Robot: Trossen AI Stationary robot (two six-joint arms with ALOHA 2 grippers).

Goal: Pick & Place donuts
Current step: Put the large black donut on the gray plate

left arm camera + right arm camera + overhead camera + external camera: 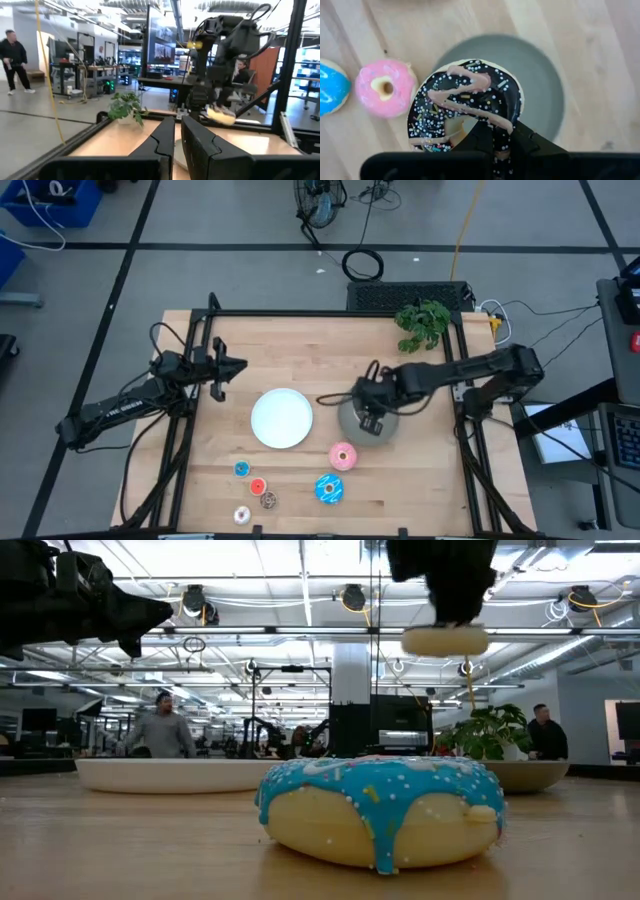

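Above the grey plate (545,100), your right gripper (492,142) pinches the brown donut (465,102) by its rim. Lower it level over the plate's middle before letting go. Your left gripper (177,137) waits near the table's far-left edge, fingers nearly closed, holding nothing.

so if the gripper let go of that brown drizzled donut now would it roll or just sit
The brown donut, pinched in the right gripper, hangs flat over the grey plate, so it would probably land flat. It is squeezed thin between the fingers, so likely soft and light.
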